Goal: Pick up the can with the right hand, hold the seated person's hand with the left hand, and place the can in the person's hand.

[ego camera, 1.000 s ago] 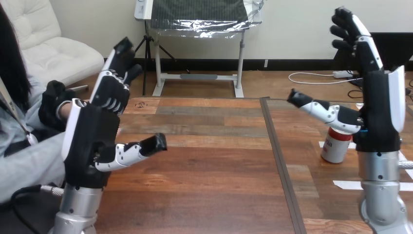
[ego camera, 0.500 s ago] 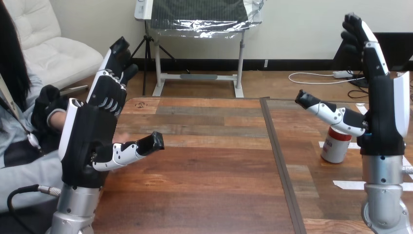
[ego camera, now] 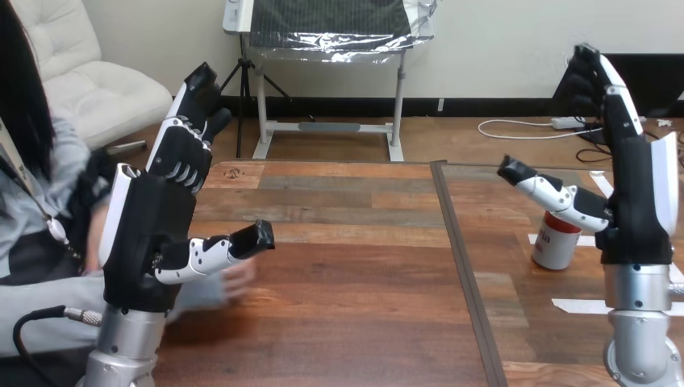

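While both arms stand upright from the bottom edge, you've got neither hand on anything. Your left hand (ego camera: 153,234) is up at the view's left, back toward the camera, fingers straight & pointing up and away, thumb stuck out to the right — open, nothing in it. The person's hand (ego camera: 239,276) shows as a blur low over the table (ego camera: 347,266), just below that thumb. You can't tell if it touches the wood or the thumb, but no robot finger curls round it. Your right hand (ego camera: 637,201) is up at the far right, fingers straight up, thumb angled out to the left — also open, empty. The can (ego camera: 553,243) stands upright on the table's right part, w/ its top partly behind that thumb. The hand is beside & above it, not round it. White tape strips (ego camera: 593,306) lie on the wood by the can.
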Available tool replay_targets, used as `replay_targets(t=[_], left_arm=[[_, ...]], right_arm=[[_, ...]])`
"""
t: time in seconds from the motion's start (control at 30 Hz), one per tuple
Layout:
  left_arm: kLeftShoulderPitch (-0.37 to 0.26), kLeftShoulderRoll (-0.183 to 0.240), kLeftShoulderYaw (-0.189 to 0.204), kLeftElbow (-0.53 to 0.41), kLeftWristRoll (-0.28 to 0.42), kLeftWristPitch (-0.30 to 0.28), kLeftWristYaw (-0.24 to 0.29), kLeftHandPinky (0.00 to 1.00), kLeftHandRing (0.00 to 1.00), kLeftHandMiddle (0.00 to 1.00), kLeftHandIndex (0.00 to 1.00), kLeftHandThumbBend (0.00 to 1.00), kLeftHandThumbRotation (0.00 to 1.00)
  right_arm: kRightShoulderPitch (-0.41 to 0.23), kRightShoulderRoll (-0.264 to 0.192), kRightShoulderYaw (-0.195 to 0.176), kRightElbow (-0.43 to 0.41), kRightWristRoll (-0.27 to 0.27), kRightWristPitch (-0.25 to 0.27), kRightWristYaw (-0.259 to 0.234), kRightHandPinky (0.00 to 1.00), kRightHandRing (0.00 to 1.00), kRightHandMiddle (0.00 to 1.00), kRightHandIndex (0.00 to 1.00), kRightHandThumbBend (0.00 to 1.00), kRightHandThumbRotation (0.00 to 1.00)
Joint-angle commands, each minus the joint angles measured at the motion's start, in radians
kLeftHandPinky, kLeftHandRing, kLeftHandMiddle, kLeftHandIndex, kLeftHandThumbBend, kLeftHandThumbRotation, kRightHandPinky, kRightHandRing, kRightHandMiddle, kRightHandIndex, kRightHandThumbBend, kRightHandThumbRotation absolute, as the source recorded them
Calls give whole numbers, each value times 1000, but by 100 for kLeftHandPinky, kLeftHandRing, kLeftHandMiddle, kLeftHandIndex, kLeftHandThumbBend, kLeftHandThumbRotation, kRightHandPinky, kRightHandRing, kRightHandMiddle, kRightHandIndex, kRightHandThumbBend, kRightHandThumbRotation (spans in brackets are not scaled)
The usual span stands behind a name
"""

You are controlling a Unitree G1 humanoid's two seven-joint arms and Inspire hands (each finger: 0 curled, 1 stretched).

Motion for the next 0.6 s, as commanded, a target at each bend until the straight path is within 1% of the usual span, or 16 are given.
replay_targets(t=[0.0,0.1,0.17,0.23,0.4,0.5,0.57], left_arm=[[-27,2,3,-24,-3,-3,5,94,99,100,96,100,42],[-28,3,1,-21,-8,0,-1,94,99,100,96,100,42],[-31,3,1,-16,-7,-1,-3,95,99,100,96,100,42],[-33,4,1,-10,-7,-2,-5,95,99,100,96,100,42],[-30,4,2,-11,3,-1,-1,96,100,100,97,100,43],[-30,4,2,-6,4,-7,-1,96,100,100,97,100,43],[-28,6,-1,-8,-7,1,-12,96,100,100,97,100,43]], right_arm=[[-101,-24,-14,29,35,3,16,80,85,88,90,100,49],[-107,-29,-12,44,34,21,14,80,85,88,90,100,50],[-115,-27,-14,62,58,22,33,80,85,88,90,100,50],[-121,-28,-14,76,70,28,42,80,85,88,90,100,50],[-135,-35,-11,110,78,35,48,82,85,87,90,100,51],[-141,-39,-8,125,80,54,51,83,85,87,91,100,52],[-149,-37,-11,146,100,50,75,84,86,88,91,100,52]])
